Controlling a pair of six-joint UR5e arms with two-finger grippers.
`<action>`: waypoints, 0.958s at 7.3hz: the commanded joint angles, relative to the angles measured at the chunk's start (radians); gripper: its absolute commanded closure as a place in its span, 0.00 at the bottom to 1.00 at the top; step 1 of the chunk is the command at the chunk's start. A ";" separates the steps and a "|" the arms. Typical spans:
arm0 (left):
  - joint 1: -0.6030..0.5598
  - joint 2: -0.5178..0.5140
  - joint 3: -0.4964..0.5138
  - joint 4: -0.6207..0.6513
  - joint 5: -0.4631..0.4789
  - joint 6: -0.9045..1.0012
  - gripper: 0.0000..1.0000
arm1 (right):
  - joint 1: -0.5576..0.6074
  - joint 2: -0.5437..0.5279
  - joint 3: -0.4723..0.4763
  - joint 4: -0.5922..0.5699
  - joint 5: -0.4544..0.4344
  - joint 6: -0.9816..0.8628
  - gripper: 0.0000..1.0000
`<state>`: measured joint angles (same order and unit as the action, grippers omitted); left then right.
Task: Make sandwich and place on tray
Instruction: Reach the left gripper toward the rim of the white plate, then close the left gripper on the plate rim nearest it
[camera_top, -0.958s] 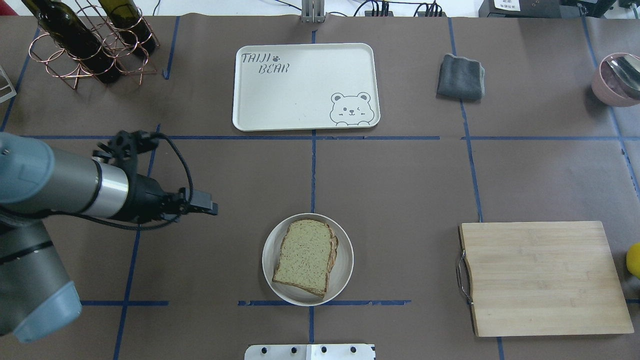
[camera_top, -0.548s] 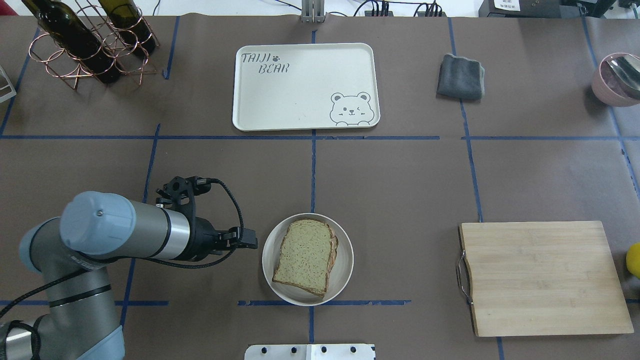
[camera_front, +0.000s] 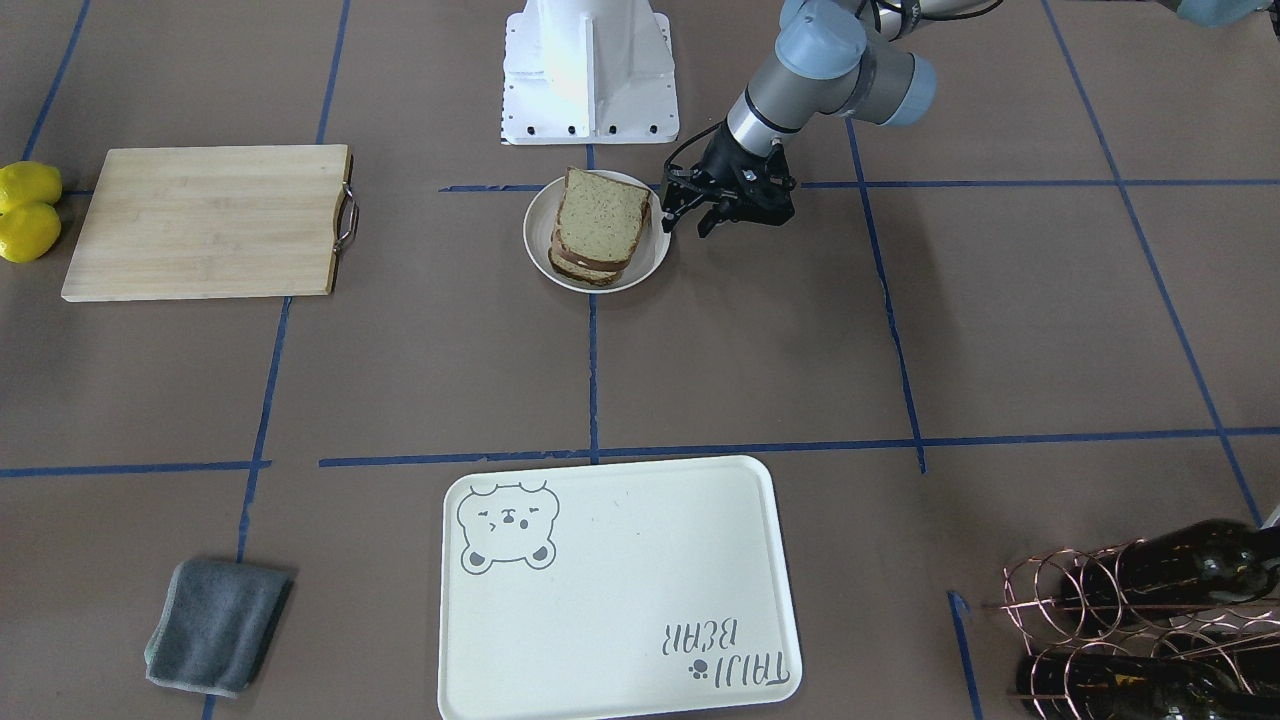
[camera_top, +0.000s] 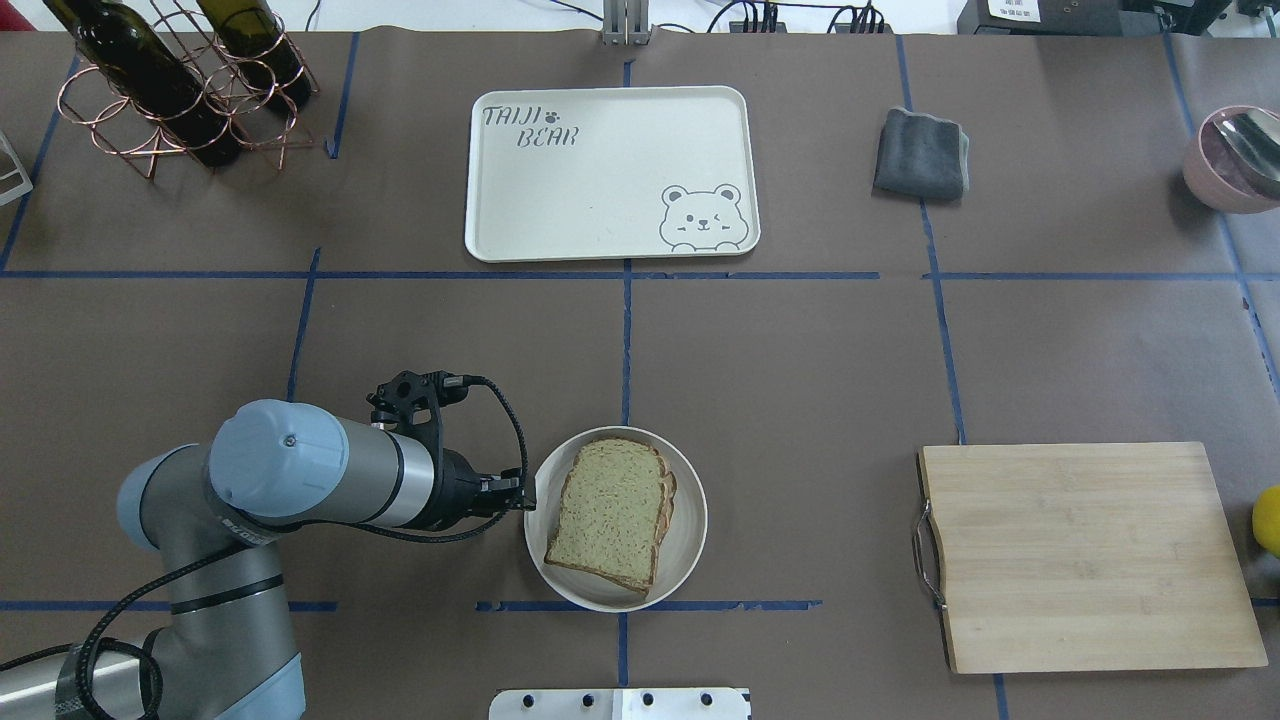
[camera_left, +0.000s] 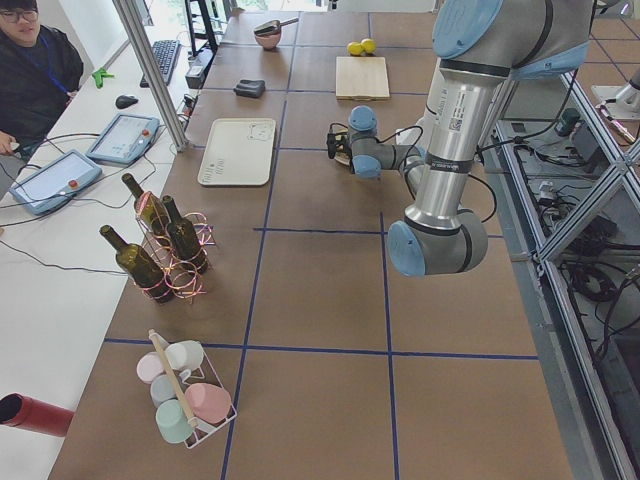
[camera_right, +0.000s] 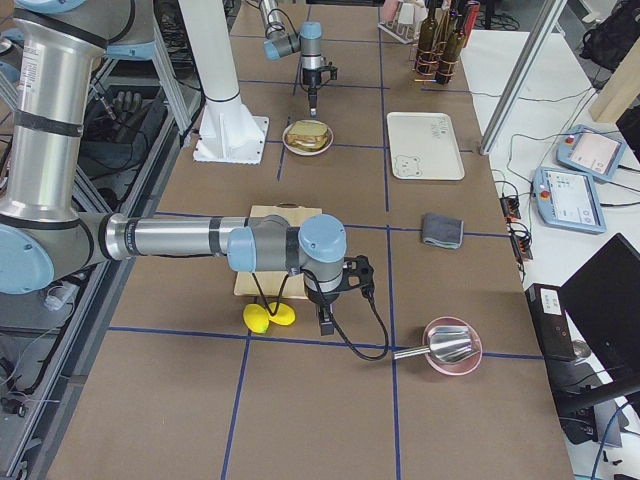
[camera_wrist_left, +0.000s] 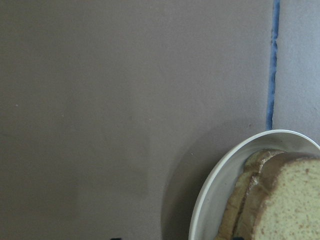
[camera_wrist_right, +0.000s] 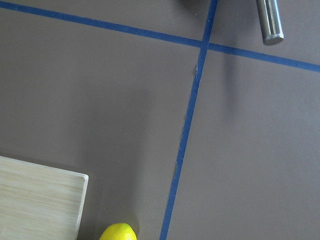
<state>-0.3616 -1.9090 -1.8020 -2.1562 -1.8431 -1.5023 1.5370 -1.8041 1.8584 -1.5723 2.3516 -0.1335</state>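
The sandwich (camera_top: 612, 510) is a stack of tan speckled bread slices with dark crust on a round white dish (camera_top: 696, 520). The front-facing view shows the stacked slices (camera_front: 598, 225), and no egg is visible. My left gripper (camera_top: 520, 492) hangs at the dish's left rim with its fingers (camera_front: 667, 216) apart and the rim between them. Its wrist view shows the dish rim (camera_wrist_left: 220, 175) and the bread edges (camera_wrist_left: 285, 200). The cream tray (camera_top: 600, 190) with the bear drawing lies bare at the far middle. My right gripper (camera_right: 325, 325) shows only in the right side view, near the lemons; whether it is open or shut I cannot tell.
A wooden cutting board (camera_top: 1080, 555) lies at the near right, with two lemons (camera_front: 28, 210) beyond its outer end. A grey cloth (camera_top: 922, 153), a pink bowl with a metal scoop (camera_top: 1235, 155) and a wire rack of wine bottles (camera_top: 180, 90) line the far side. A person (camera_left: 40, 70) sits past the table.
My left arm has swung nearer and to the right, bringing its gripper from the table's left part to the dish's left rim. Sandwich, dish and tray have not moved.
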 joint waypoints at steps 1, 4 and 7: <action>0.009 -0.013 0.022 -0.004 -0.001 0.001 0.47 | 0.000 0.000 0.002 0.000 0.000 0.000 0.00; 0.024 -0.028 0.038 -0.004 -0.001 0.002 0.63 | 0.000 0.002 0.002 0.000 0.000 0.002 0.00; 0.026 -0.032 0.038 -0.007 -0.001 0.004 1.00 | 0.000 0.006 0.002 0.000 0.002 0.003 0.00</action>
<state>-0.3367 -1.9390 -1.7644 -2.1618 -1.8428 -1.4999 1.5371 -1.7991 1.8613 -1.5723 2.3526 -0.1316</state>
